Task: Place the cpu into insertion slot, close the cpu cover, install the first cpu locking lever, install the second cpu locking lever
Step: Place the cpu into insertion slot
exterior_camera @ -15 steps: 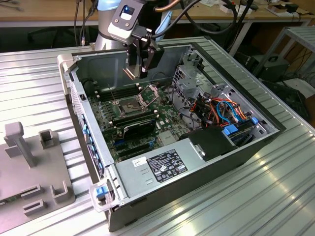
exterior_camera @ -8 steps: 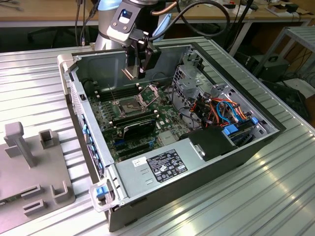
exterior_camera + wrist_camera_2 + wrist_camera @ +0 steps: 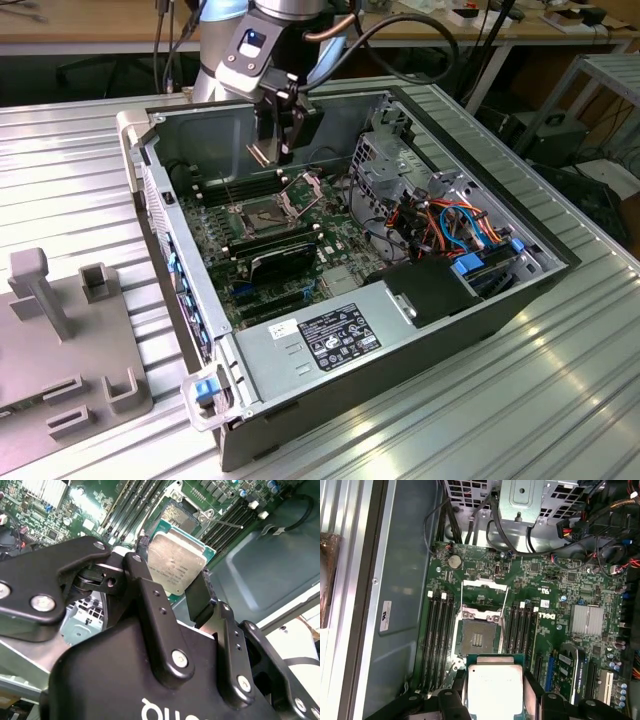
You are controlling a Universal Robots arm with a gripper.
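Observation:
My gripper hangs inside the open computer case, shut on the cpu, a flat square chip with a silvery top. A black finger presses on each of two opposite edges of it. In the first wrist view the cpu hovers just beside and above the insertion slot, whose brownish contact field is bare. The cpu cover stands swung open at the slot's far edge. A thin locking lever sticks up beside the insertion slot. In the exterior view the slot lies below the gripper.
Long black memory slots flank the socket on both sides. A metal drive cage with bundled cables fills the exterior view's right, and a power supply sits at the front. A grey fixture lies outside the case.

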